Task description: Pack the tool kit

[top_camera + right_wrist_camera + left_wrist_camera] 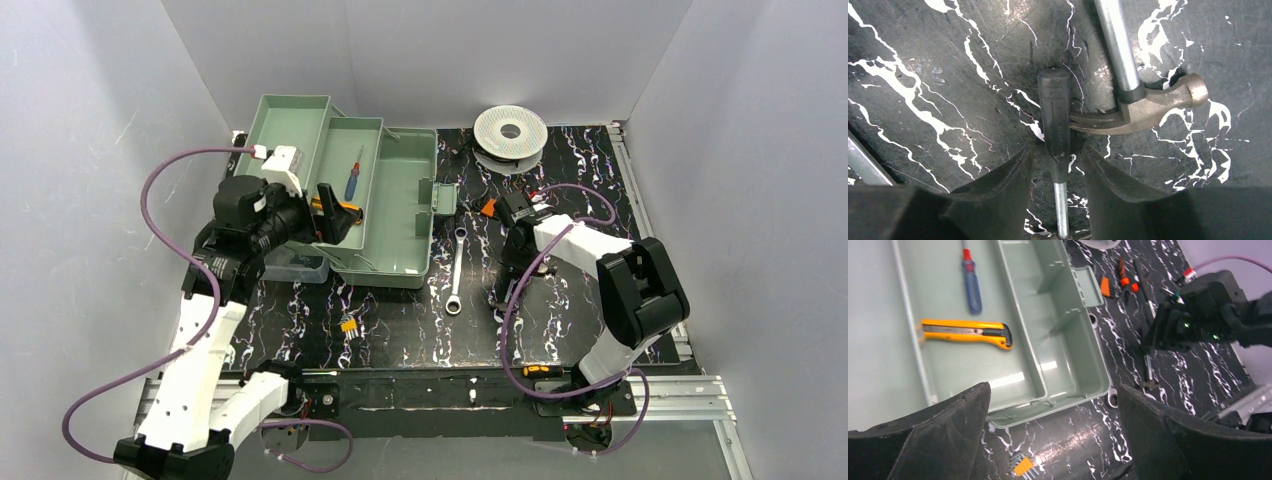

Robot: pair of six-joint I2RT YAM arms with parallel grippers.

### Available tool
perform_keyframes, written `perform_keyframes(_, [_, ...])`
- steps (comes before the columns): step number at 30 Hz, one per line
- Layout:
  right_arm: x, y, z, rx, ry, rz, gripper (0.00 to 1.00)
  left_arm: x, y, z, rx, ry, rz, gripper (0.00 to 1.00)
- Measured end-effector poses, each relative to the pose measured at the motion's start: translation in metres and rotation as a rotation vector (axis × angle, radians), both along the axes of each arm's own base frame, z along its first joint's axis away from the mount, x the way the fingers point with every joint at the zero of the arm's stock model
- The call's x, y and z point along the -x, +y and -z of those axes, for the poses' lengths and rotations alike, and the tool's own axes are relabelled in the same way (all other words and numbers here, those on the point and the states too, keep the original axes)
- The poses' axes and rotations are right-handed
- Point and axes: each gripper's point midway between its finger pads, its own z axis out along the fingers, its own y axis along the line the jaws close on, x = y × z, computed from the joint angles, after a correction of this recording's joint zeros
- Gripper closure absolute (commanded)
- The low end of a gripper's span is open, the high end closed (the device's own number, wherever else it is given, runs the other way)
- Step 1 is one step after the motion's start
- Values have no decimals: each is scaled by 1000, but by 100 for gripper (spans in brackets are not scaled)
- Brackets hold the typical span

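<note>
The green toolbox (420, 250) lies open at the back left. Its tray holds an orange utility knife (965, 331) and a blue-and-red screwdriver (970, 285). My left gripper (1052, 387) is wide open and empty, above the box's near edge (330, 215). My right gripper (1058, 150) is low over the table (508, 268). Its jaws are open and straddle a black-handled tool with a steel shaft (1055, 115), with small gaps on both sides. A hammer head (1143, 107) lies just beyond it, its claw touching the handle.
A wrench (456, 270) lies right of the box. A yellow hex key set (349, 325) is in front of the box, and also shows in the left wrist view (1023, 466). A clear small case (297, 265) sits at the box's left. A white spool (510, 130) and orange-handled tools (1120, 277) are at the back.
</note>
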Motion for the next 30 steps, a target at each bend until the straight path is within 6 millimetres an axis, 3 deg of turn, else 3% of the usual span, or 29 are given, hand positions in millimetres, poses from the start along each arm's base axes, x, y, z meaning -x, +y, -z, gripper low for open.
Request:
perform_keyframes(2, [-1, 1, 2, -5, 3, 1, 72, 7, -5, 7, 23, 2, 33, 2])
perform_keyframes(4, [-2, 3, 5, -11, 6, -1, 84, 12, -11, 11, 48, -4, 66, 2])
perform_keyframes(6, [-2, 4, 7, -15, 7, -1, 88, 16, -16, 15, 65, -11, 97, 2])
perform_keyframes(7, [-3, 4, 6, -19, 3, 2, 98, 16, -18, 16, 70, -15, 108, 2])
perform_keyframes(15, [6, 6, -4, -86, -57, -17, 99, 22, -30, 39, 97, -12, 188, 2])
perform_keyframes(19, [10, 9, -27, -152, -139, -59, 99, 28, -32, 46, 107, -10, 211, 2])
perform_keyframes(23, [5, 17, -59, -232, -257, -104, 99, 31, -35, 39, 123, -41, 235, 2])
perform_keyframes(26, [3, 21, -70, -259, -293, -127, 99, 32, -37, 36, 132, -53, 248, 2])
perform_keyframes(27, [2, 23, -71, -264, -297, -135, 93, 33, -38, 35, 134, -54, 251, 2])
perform_keyframes(28, [2, 24, -71, -267, -296, -140, 79, 33, -38, 35, 137, -52, 254, 2])
perform_keyframes(30, [2, 25, -66, -265, -278, -147, 43, 33, -39, 35, 143, -48, 260, 2])
